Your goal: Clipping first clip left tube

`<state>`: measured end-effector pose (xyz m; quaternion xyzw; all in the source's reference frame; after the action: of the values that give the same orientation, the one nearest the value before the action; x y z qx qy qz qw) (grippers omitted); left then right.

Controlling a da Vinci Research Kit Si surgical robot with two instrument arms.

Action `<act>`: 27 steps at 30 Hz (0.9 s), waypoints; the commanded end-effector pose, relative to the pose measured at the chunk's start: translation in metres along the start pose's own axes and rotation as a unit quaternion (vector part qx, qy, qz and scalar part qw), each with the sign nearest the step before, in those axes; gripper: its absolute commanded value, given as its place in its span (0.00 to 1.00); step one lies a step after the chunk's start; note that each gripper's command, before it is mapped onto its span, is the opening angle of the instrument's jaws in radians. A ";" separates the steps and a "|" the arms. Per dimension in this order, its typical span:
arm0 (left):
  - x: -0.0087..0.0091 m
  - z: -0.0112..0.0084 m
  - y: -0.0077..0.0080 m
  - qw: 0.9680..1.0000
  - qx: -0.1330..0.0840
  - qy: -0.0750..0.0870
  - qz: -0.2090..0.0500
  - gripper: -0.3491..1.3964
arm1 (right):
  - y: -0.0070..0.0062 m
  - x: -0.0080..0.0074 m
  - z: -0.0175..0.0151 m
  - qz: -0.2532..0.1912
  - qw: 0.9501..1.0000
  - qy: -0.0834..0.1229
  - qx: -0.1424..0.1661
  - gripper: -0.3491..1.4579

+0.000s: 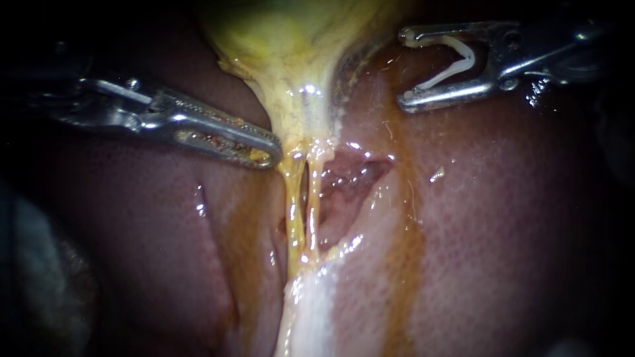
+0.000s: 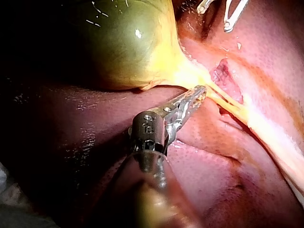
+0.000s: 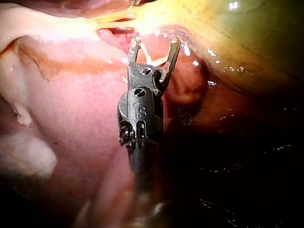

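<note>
1. Two thin yellow tubes run side by side across the liver [image 1: 503, 231]. The left tube [image 1: 293, 205] lies just beside the right tube [image 1: 312, 205], with a narrow dark slit between them. At their near end both merge into pale, glistening tissue.
2. On the far side of the right tube from the left tube, a raw red hollow [image 1: 350, 178] opens in the liver surface.
3. At the far end of the left tube, the left instrument [image 1: 272, 153] comes in from the tube's left side. Its claw is pressed together, and the tip touches the yellow tissue where the left tube joins the gallbladder. I cannot tell whether any tissue is pinched inside. The left tube runs toward the camera from just beside this tip and is not between the claw's two halves.
4. Farther back, to the right of the left tube and well apart from it, is the right instrument [image 1: 405, 67]. Its claw is spread wide but holds a white clip [image 1: 450, 73], with one leg along each half. The mouth faces the left tube, which lies ahead of it and outside it. No part of the tube is inside the clip.
5. Farthest back, the yellow-green gallbladder [image 1: 291, 46] narrows to a neck that ends at the top of the left tube.
</note>
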<state>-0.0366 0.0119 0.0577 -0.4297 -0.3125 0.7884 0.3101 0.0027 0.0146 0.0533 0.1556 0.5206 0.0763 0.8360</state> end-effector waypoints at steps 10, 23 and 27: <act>0.0002 -0.0034 0.0009 1.000 0.003 0.002 -0.001 0.00 | 0.0000 0.0000 0.0000 0.000 1.000 0.000 0.000 0.47; 0.0015 -0.0080 0.0020 1.000 0.016 0.009 -0.007 0.00 | 0.0000 0.0000 -0.0001 0.000 1.000 0.000 0.000 0.47; 0.0015 -0.0080 0.0020 1.000 0.017 0.009 -0.007 0.00 | -0.0003 0.0001 -0.0001 -0.003 1.000 0.000 0.000 0.47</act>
<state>-0.0307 0.0137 0.0519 -0.4298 -0.2996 0.7872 0.3252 0.0027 0.0142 0.0531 0.1547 0.5207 0.0779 0.8360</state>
